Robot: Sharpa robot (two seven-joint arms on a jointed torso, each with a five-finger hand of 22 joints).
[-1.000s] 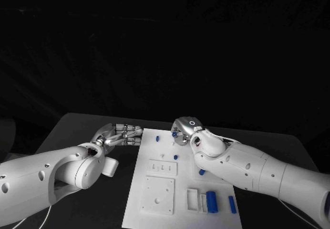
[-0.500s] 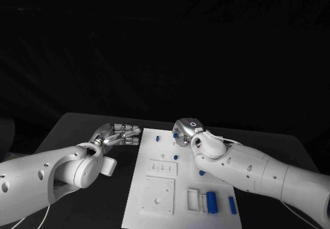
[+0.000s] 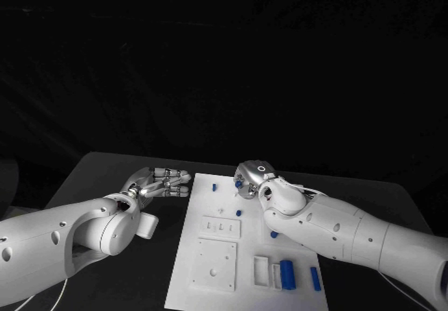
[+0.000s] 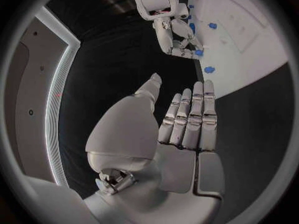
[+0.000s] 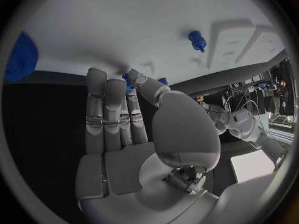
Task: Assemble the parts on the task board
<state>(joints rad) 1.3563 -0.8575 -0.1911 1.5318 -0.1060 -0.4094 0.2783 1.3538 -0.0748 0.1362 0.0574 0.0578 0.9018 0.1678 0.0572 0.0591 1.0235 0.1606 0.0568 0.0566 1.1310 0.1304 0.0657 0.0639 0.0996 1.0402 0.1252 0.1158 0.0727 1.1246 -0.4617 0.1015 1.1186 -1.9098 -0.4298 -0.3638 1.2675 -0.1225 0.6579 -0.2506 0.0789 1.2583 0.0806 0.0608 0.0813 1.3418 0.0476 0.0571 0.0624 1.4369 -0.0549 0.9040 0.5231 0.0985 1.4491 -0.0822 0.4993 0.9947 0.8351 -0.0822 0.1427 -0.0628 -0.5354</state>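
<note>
Head camera high over the task board [image 3: 245,246]; wrist fisheyes close behind each hand, apparently sharing its far edge.

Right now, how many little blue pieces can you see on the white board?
6: one at the far edge, one by the right hand, one mid-board, one against the right arm, two at the near end. The arm may hide more.

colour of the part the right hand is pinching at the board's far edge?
Blue part, clearest in the right wrist view, at the right hand's fingertips.
</note>
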